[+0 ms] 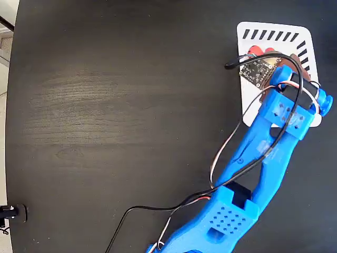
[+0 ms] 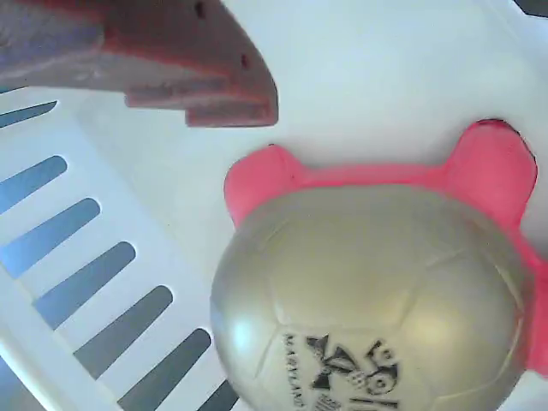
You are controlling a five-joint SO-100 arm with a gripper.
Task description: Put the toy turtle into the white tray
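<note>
Fixed view: the blue arm [image 1: 263,153] reaches over the white tray [image 1: 274,32] on the black table [image 1: 105,105]; only red bits of the toy turtle [image 1: 256,51] show. Wrist view: the turtle lies on the tray, its shell print reading partly "MARYLAND". One of the fingers [image 2: 171,60] hangs clear; their spread I cannot tell.

I see the toy turtle [image 2: 368,300] with a glossy smooth shell, on the white tray's [image 2: 360,77] matt plastic.
</note>
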